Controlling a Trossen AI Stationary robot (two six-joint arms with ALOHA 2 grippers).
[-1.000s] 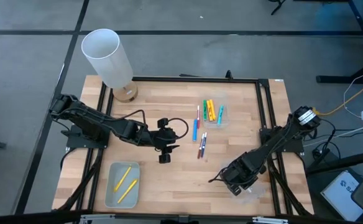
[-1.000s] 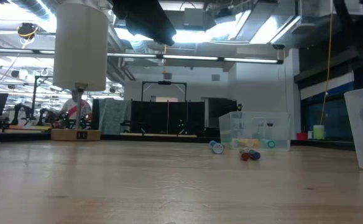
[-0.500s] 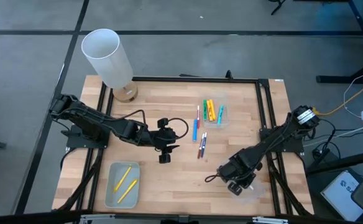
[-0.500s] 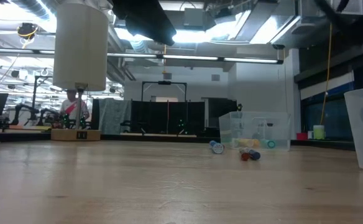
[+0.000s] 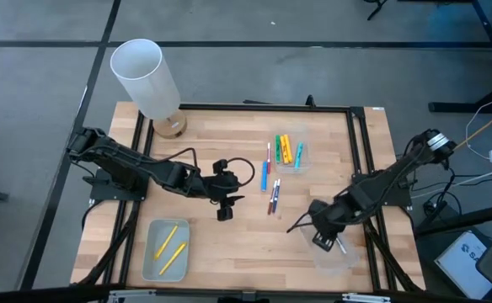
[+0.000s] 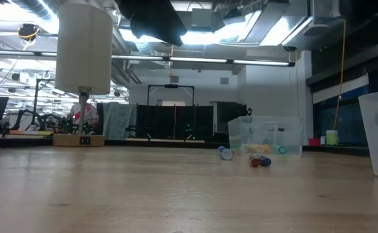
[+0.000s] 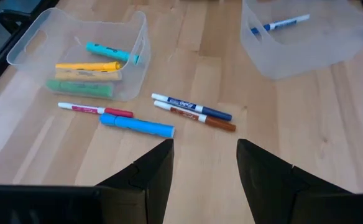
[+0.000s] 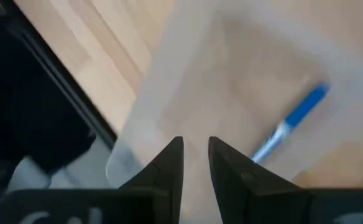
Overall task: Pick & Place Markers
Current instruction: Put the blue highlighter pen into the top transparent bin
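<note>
At lower left of the high view a clear tray (image 5: 166, 248) holds two yellow markers (image 5: 168, 245). Left of centre, the left gripper (image 5: 222, 215) hangs unmoved above the counter (image 5: 246, 244), jaws open and empty. Loose markers (image 5: 271, 189) lie mid-frame beside a third tray (image 5: 291, 152). At lower right, the right gripper (image 5: 323, 244) has swung over its tray (image 8: 169, 81), jaws narrowly parted and empty; a blue marker (image 8: 291, 123) lies inside, so that placement looks done. The tray's clear edges are hard to trace from above.

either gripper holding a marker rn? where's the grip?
Nothing held. Left gripper is open to the left of the loose markers; right gripper is empty over its tray, blue marker lying inside.
</note>
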